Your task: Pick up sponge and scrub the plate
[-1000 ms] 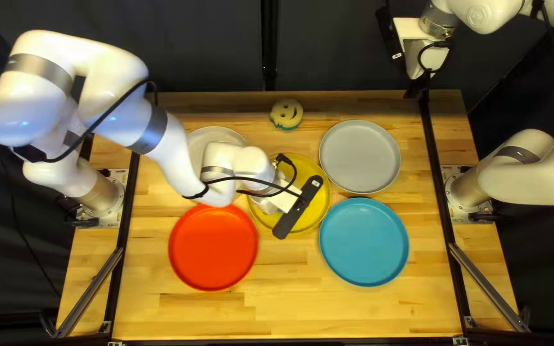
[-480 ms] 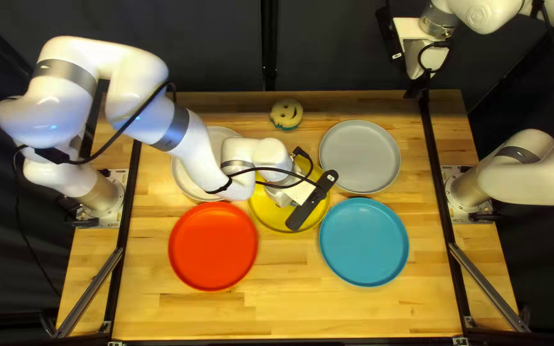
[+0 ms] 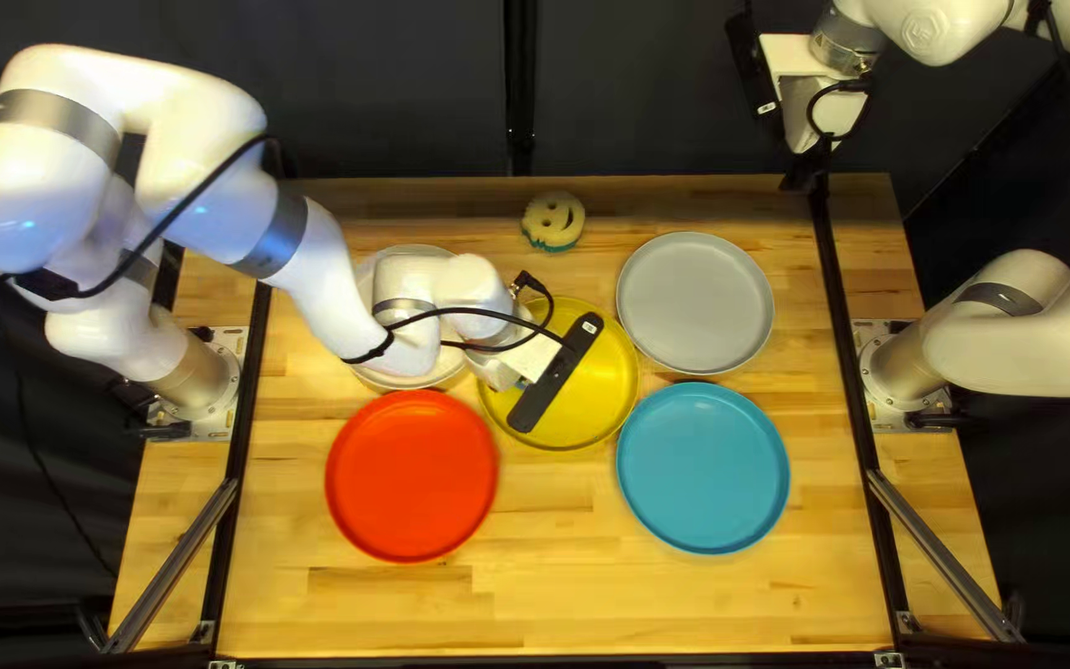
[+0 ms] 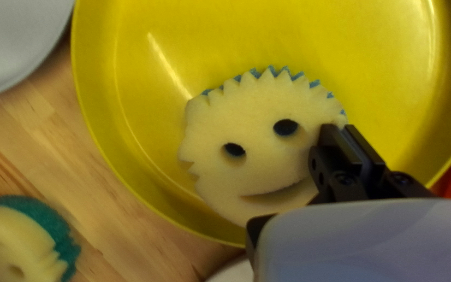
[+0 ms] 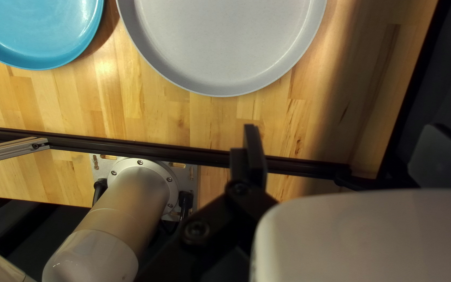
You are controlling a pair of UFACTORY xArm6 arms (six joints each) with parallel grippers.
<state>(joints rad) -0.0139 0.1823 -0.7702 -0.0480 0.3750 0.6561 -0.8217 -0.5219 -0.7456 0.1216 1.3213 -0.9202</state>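
A yellow smiley sponge [image 4: 249, 149] with a blue underside lies flat against the floor of the yellow plate [image 4: 249, 39]. My left gripper [image 4: 288, 184] is shut on it, one black finger [image 4: 339, 156] pressing its edge beside an eye hole. In the top left view the left wrist covers the sponge above the yellow plate [image 3: 605, 409]. A second smiley sponge [image 3: 554, 221], green-backed, sits near the table's far edge and shows again in the left wrist view [image 4: 18, 243]. My right gripper [image 5: 327, 156] is open, raised over the table's far edge, near the right corner, holding nothing.
Around the yellow plate lie an orange plate [image 3: 411, 476], a blue plate [image 3: 702, 467], a grey plate [image 3: 695, 302] and a white plate [image 3: 414, 262], the last partly under my left arm. The right arm's base [image 5: 131, 196] stands at the table's right side, well away from its gripper.
My left wrist swung right and farther across the yellow plate, then came back left, carrying the sponge over the plate's floor. The right arm has not moved.
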